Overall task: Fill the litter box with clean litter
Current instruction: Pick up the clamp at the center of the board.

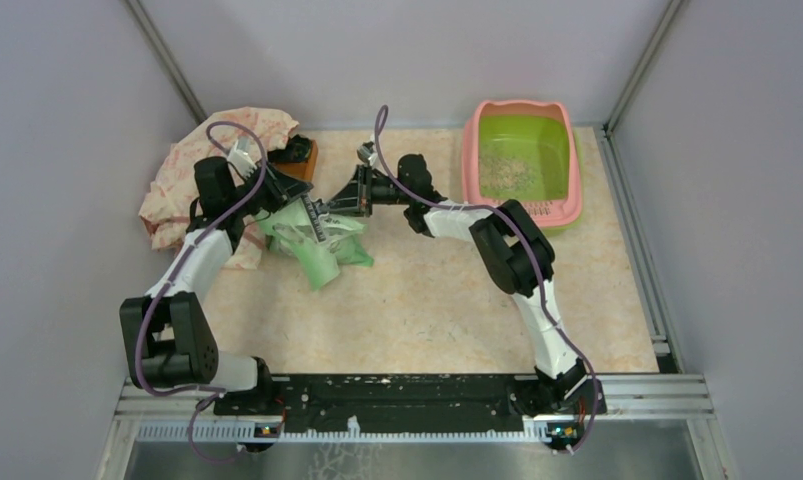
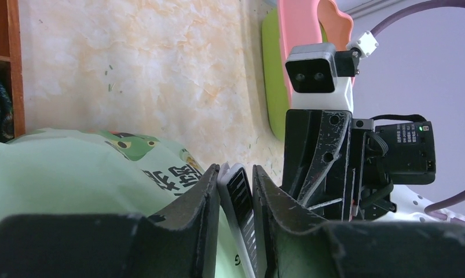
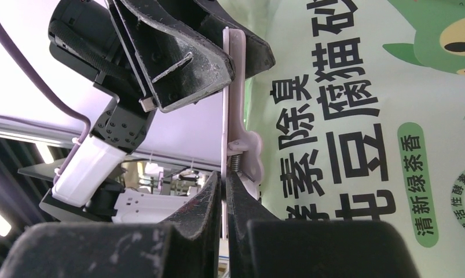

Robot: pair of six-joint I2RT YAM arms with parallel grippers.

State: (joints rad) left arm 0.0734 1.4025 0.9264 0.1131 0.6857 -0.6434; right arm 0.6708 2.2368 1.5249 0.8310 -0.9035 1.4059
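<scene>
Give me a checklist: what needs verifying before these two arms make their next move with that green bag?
1. Is the right gripper clamped on the bag clip: ok.
2. Is the left gripper firmly on the clip's other end: cannot tell; its jaws flank it closely.
3. Is the litter bag open for pouring: not ok; the clip sits on its top edge.
4. Is the litter box upright at the far right: ok.
5. Is there enough litter in the box: not ok; only a thin scatter.
</scene>
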